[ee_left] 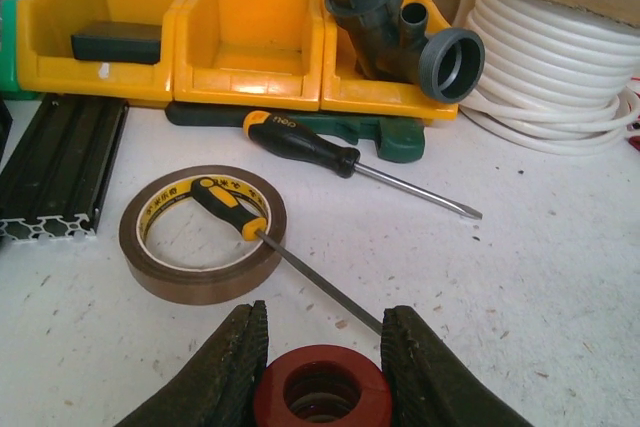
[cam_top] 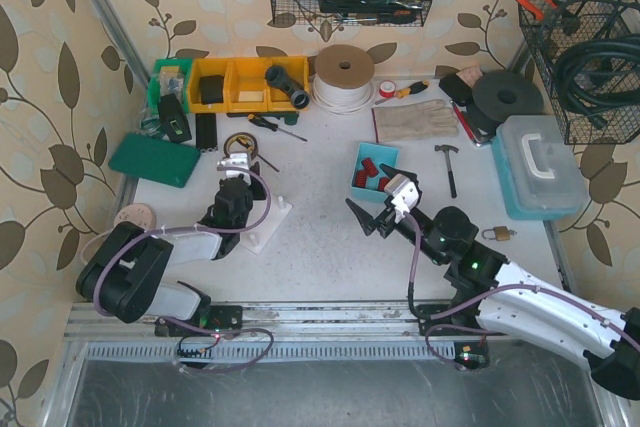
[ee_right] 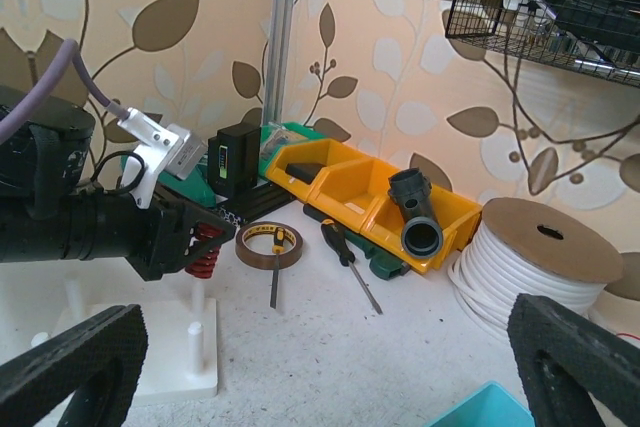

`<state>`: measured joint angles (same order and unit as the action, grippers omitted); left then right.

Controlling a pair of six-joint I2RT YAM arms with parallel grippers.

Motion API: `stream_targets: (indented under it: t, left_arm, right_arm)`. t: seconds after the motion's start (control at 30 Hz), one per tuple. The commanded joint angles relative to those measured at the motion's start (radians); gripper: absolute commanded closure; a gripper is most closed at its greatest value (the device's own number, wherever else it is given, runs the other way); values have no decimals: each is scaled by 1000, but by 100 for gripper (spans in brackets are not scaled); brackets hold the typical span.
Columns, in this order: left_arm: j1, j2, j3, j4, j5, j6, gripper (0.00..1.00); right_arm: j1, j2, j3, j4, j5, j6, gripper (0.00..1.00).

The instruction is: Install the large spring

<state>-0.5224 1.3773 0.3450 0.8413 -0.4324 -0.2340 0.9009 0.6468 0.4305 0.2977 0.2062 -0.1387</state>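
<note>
Large red spring (ee_left: 322, 394) squarely between the left pincer's (ee_left: 324, 339) fingers (ee_left: 232, 372).

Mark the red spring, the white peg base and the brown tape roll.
red spring (ee_left: 325, 359), left wrist view, top rim.
white peg base (ee_right: 180, 372), right wrist view, flat plate.
brown tape roll (ee_left: 200, 292), left wrist view, front outer wall.

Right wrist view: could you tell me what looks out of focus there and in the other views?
Right wrist view: its own fingers, at the bottom corners, are blurred; left wrist view: the red spring is soft, the tape roll sharp; top external view: evenly lit, no glare on the table.
</note>
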Motion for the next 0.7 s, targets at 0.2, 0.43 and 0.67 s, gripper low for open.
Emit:
stream_targets:
  t: [0.2, 0.43, 0.67]
  left_arm:
    - [6, 13, -31, 109, 14, 7, 97]
    - [4, 14, -30, 98, 12, 22, 64]
    - [4, -39, -28, 56, 10, 39, 52]
  right_arm:
    - [-2, -4, -21, 27, -1, -4, 3]
    - [-3, 3, -22, 31, 13, -9, 3]
    - [-5, 27, -20, 37, 21, -13, 3]
